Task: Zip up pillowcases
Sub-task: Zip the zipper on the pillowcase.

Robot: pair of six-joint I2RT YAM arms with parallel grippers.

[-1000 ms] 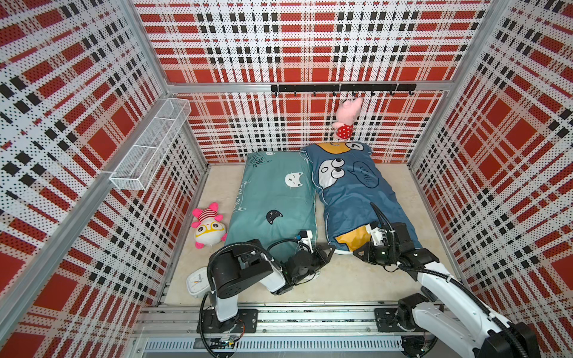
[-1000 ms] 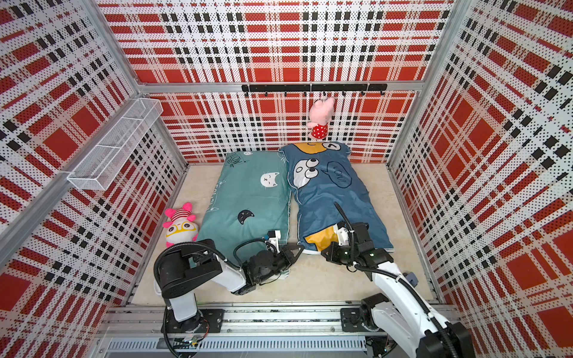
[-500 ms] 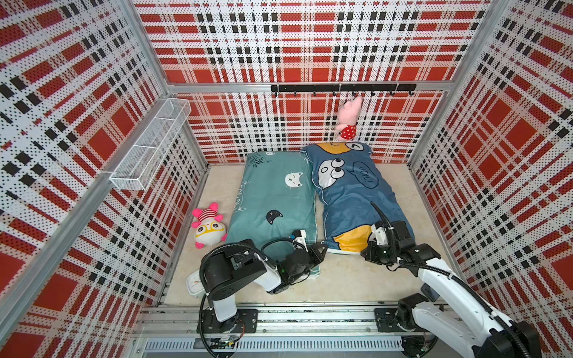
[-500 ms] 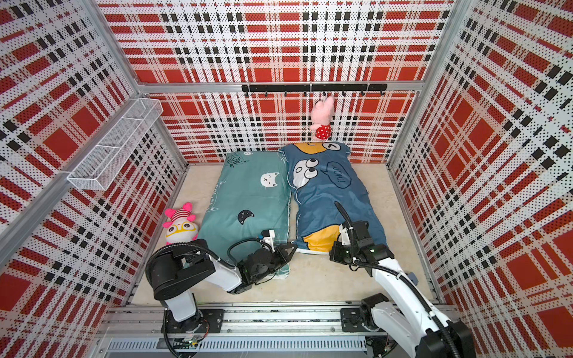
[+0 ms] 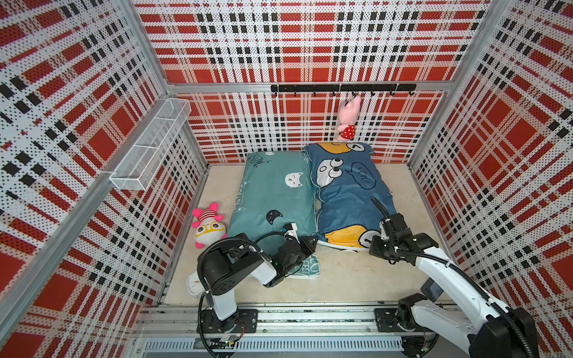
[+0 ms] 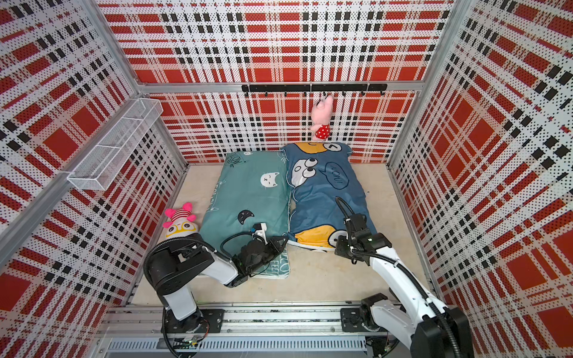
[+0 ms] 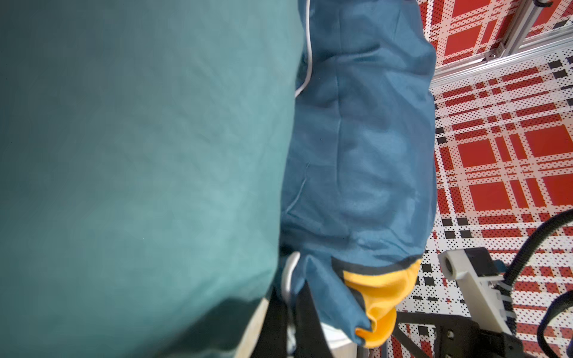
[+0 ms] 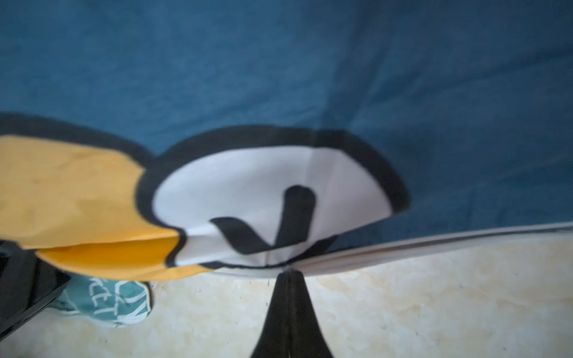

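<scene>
Beige floor (image 5: 356, 279) bears teal pillowcase (image 5: 273, 192) beside blue pillowcase (image 5: 350, 198); left gripper (image 5: 312, 241), closed, pinches its corner; right gripper (image 8: 286, 274), closed, clamps its hem.

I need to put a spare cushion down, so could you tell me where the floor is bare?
Bare floor: between the blue pillow and the right wall; before both pillows, from left arm to right arm, up to the rail. A narrow strip between teal pillow and left wall, behind the toy. Crowded: the pillows' near ends.
</scene>
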